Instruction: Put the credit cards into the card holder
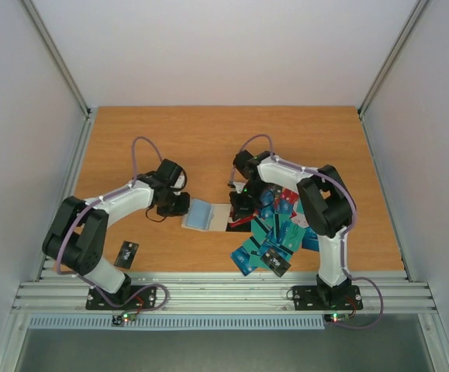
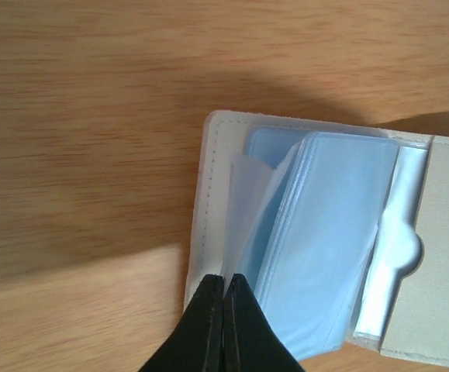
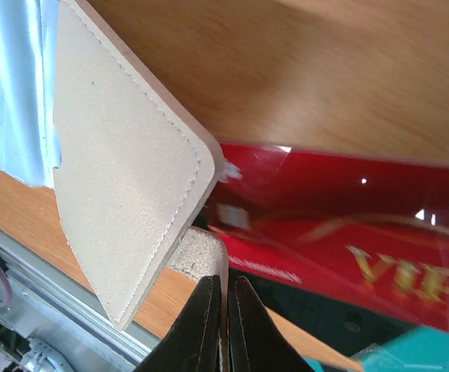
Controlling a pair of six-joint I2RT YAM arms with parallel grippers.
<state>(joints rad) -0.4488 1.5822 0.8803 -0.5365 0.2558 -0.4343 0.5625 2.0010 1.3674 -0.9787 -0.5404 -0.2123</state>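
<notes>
Far left on the bench, by the left arm's base: one dark card, alone, well apart from the rest. Next, the left pincer, clenched at the near edge of the card holder, apparently nipping a thin leaf there; cover or sleeve, cannot tell. Mid-bench, between both arms, lying open: cream covers, a stack of clear bluish sleeves fanned up. Soft, floppy and light; likely to slide or fold unless pinned at both ends. Further right, the right pincer, clamped on the clasp tab at the holder's other cover. Just past that cover's corner, a red card. Rightmost, the credit cards, heaped flat and overlapping beside the right arm. Thin, stiff, slick; awkward to lift off flat wood. Best taken by an overhanging edge, then fed short end first into a sleeve mouth.
</notes>
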